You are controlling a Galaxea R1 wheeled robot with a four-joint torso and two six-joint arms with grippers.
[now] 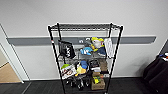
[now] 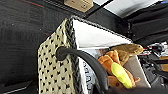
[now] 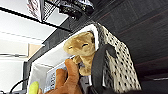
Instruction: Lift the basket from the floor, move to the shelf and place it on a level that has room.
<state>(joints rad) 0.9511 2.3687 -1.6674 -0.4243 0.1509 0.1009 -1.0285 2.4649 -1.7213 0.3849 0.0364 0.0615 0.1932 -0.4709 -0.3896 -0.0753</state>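
The basket [image 2: 53, 72] is seen close up from both wrist cameras, held above the dark carpet floor [image 2: 20, 37]. Its wall is woven in a cream and dark checker pattern, with a dark braided rim and a pale lining [image 2: 97, 37]. In the left wrist view, one dark loop handle [image 2: 85, 61] arches up from the rim; in the right wrist view, the other handle [image 3: 98, 66] rises from the opposite end. The jaws on both arms are clenched.

Inside the basket, an orange plush toy [image 2: 112, 67] with a yellow-green part is seen, and beside it a tan plush animal [image 3: 81, 48] leans against the lining. A white printed item is tucked beneath them.

Farther off, in the head view, the shelf [image 1: 85, 57] is seen standing on the carpet against a pale wall with a grey band. It is a tall black wire rack on thin posts. Its top level [image 1: 85, 26] is a flat wire grid with nothing visible on it. The tiers below are crowded with plush toys [image 1: 96, 45], a dark bag [image 1: 66, 49], printed items and cardboard boxes [image 1: 98, 84]. Tan wooden flooring [image 1: 7, 73] is seen at the far left, and a dark bulky object at the right edge.
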